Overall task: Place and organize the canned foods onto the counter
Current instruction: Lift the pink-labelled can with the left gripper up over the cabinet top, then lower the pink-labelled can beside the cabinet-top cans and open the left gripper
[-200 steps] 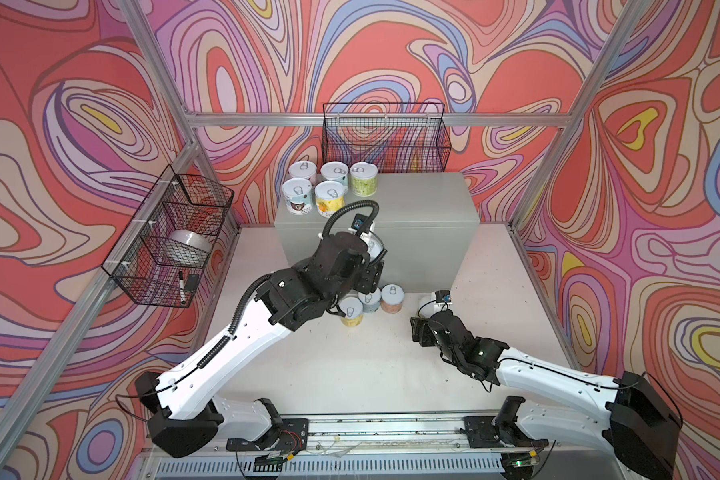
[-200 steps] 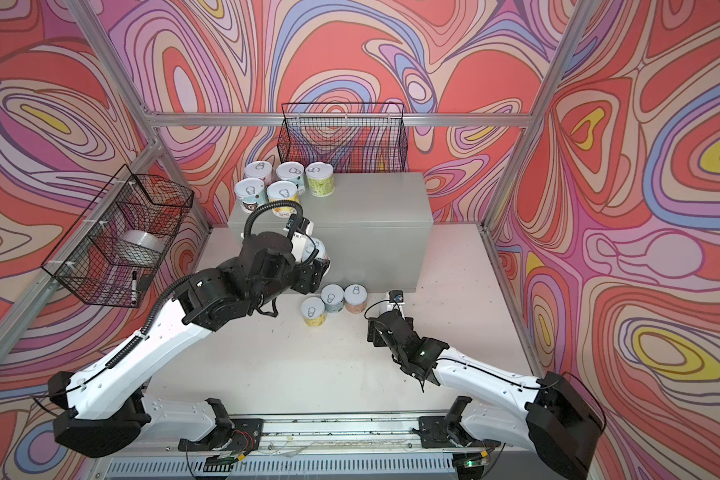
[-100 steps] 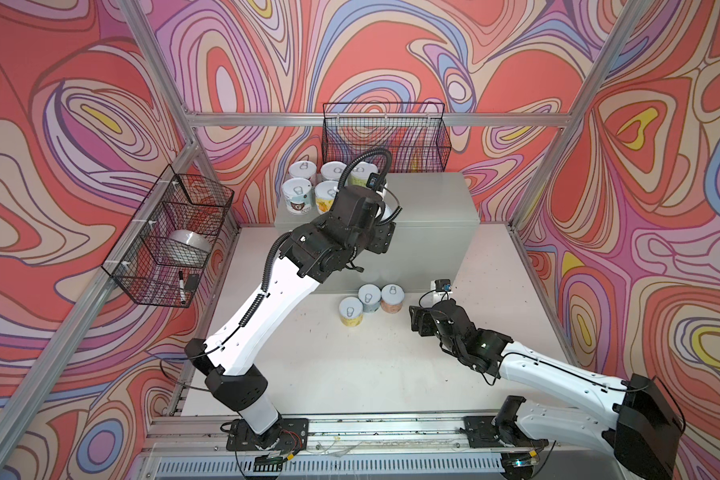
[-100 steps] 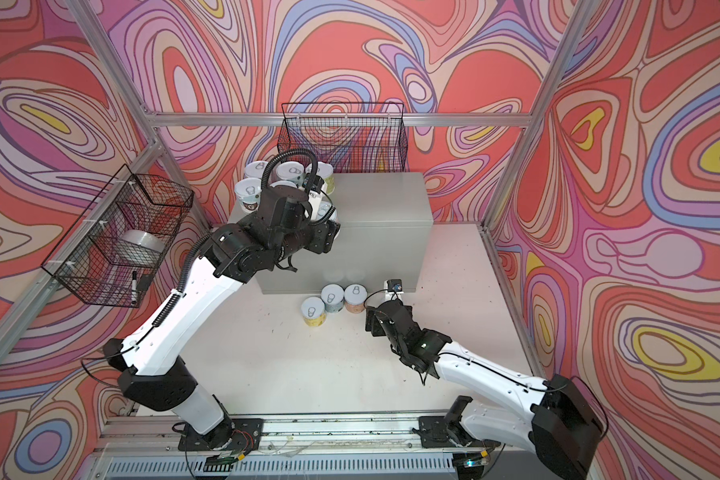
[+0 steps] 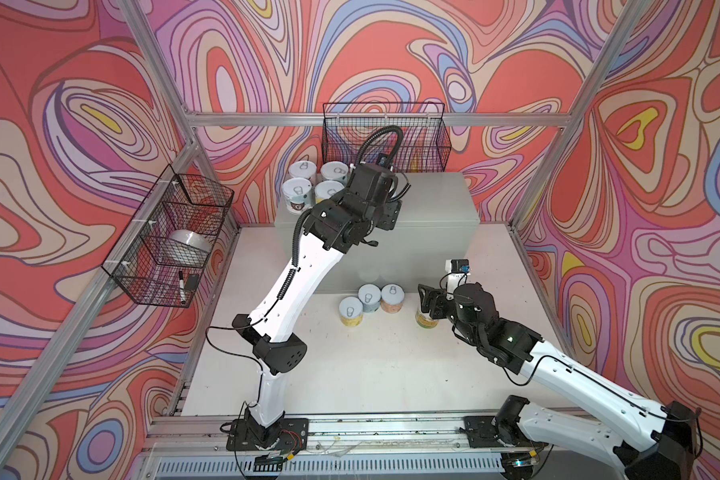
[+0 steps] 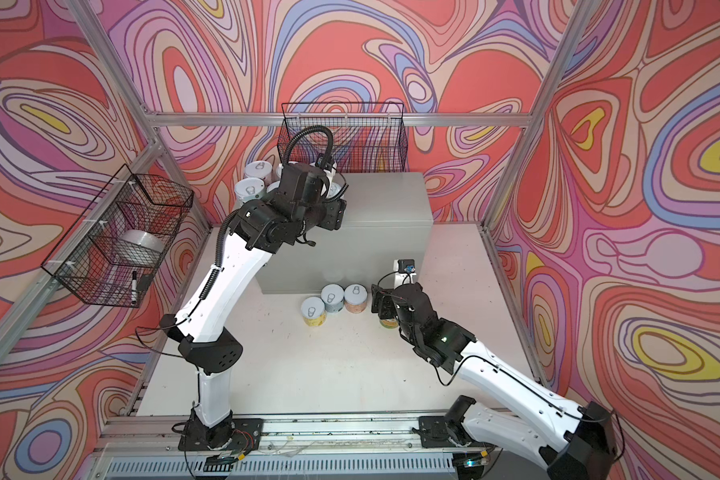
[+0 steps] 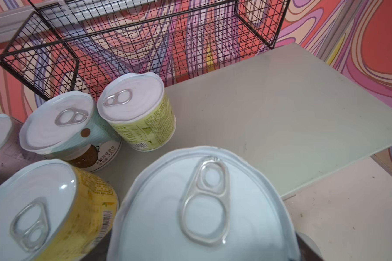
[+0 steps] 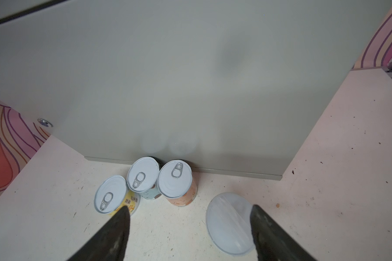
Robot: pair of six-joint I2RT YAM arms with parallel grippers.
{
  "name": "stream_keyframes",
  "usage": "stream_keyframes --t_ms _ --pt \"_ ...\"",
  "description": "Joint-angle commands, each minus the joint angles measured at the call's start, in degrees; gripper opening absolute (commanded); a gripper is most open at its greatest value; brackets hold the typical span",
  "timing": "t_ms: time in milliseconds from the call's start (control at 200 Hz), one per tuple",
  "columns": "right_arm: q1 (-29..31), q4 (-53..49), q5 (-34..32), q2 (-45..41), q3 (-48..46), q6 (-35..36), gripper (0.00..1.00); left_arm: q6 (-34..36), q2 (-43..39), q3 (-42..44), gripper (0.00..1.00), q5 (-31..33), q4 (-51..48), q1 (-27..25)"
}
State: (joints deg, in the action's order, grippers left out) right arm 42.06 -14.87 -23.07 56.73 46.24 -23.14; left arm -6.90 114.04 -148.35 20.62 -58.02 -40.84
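held a pull-tab can (image 7: 204, 210) pinched in the left jaws above the cabinet (image 5: 433, 208), by the cans (image 5: 298, 193) grouped at its back left corner, likely to join that group. spread the right jaws well above a plain-capped can (image 8: 229, 223) on the table (image 5: 371, 374), not yet gripping. left three more cans (image 5: 368, 297) at the cabinet's foot. read only "220" on the teal label (image 7: 104, 153); other print too small.

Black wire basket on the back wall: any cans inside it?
No, the black wire basket holds nothing; the label-wrapped pull-tab cans stand on the light-grey metal cabinet top.
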Motion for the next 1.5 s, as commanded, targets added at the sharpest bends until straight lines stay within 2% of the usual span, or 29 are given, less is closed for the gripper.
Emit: stream_keyframes --t_ms 0,496,701,771,821,841,941,1042,1192,1492 --pt "-0.3 -2.4 -0.2 -0.5 1.7 1.4 0.86 -0.6 -0.5 -2.4 0.00 1.5 1.2 1.5" --pt "-0.3 -2.2 0.1 0.7 3.6 1.5 0.86 -2.5 3.5 -2.3 0.00 -2.3 4.5 5.8" --pt "-0.4 -2.5 0.1 1.5 4.3 2.0 0.86 -2.9 4.1 -2.3 0.00 -2.0 5.0 6.4" --pt "-0.4 -2.4 0.3 1.7 4.6 2.1 0.87 -3.0 4.1 -2.2 0.22 -2.1 5.4 6.4" --pt "-0.5 -2.4 0.3 2.1 4.8 2.3 0.88 -2.9 4.1 -2.1 0.49 -2.5 5.7 6.4" --pt "-0.5 -2.4 0.4 2.2 4.9 2.2 0.88 -2.9 4.1 -2.1 0.57 -2.5 5.8 6.3" --pt "-0.7 -2.0 0.9 2.9 4.9 2.1 0.88 -2.2 3.8 -1.2 0.80 -2.5 7.2 6.4" --pt "-0.7 -1.5 1.3 3.3 5.0 1.9 0.88 -1.6 3.8 -1.1 0.98 -2.4 8.0 6.4" --pt "-0.8 -1.2 1.7 3.9 5.6 2.1 0.88 -1.2 3.3 -1.1 1.00 -2.0 9.0 6.4" --pt "-0.8 0.6 3.8 5.3 8.1 3.2 0.86 -1.1 2.7 -4.9 1.00 -5.7 12.5 6.1"
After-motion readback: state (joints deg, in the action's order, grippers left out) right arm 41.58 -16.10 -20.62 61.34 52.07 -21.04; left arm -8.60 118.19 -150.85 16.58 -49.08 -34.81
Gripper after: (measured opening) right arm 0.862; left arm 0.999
